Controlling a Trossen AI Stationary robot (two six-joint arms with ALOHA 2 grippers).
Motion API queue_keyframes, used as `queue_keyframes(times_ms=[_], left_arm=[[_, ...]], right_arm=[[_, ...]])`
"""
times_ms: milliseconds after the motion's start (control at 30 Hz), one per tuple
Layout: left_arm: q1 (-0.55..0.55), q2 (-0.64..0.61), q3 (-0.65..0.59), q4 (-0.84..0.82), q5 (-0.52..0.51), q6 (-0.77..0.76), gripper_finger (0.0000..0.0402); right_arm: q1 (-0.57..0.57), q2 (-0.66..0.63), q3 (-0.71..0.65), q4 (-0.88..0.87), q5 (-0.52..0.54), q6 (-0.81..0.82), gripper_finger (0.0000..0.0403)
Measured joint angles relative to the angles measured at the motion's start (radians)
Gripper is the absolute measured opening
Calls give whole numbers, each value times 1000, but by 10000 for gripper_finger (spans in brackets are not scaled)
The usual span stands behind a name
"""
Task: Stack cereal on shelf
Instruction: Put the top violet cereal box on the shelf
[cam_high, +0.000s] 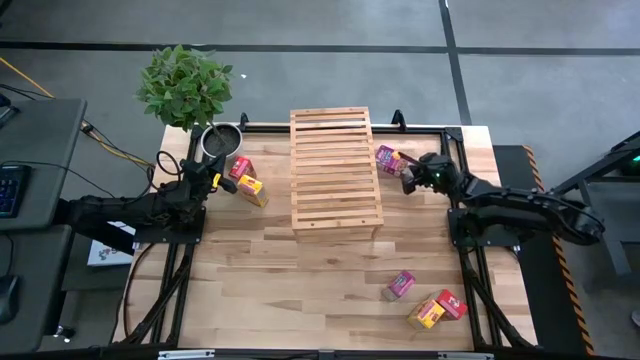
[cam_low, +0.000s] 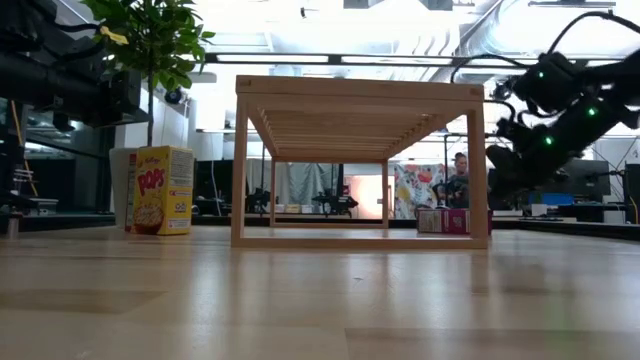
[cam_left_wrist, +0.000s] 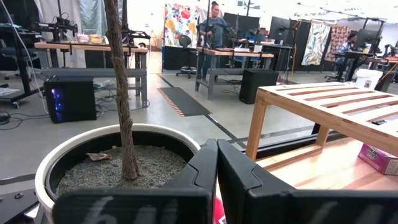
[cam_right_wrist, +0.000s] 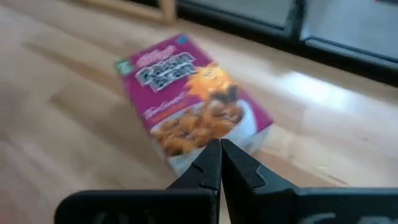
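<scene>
Butcher-block table (cam_high: 300, 280) with the slatted shelf (cam_high: 335, 168) standing at its far middle, open workshop beyond.

The right gripper (cam_high: 408, 176), jaws pressed shut and empty, hangs over a pink cereal box (cam_right_wrist: 193, 99) at the shelf's 3 o'clock. The left gripper (cam_left_wrist: 216, 163), also closed on nothing, sits by the potted plant (cam_high: 190, 90); boxes (cam_high: 247, 180) lie at 9 o'clock, three more (cam_high: 425, 300) toward 5.

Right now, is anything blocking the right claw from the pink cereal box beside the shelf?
Nothing visible. The right gripper, fingers shut, hovers just over the pink cereal box, which lies flat on the table beside the shelf.
</scene>
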Motion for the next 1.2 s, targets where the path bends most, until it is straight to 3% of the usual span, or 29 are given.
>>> queue_keyframes(times_ms=[100, 667, 1200], left_arm=[[0, 0, 0, 0, 0, 0, 3], [0, 0, 0, 0, 0, 0, 3], [0, 0, 0, 0, 0, 0, 3]], right_arm=[[0, -1, -27, 100, -8, -12, 0], [0, 6, -32, 87, -17, -56, 0], [-45, 105, -32, 183, -40, -168, 0]])
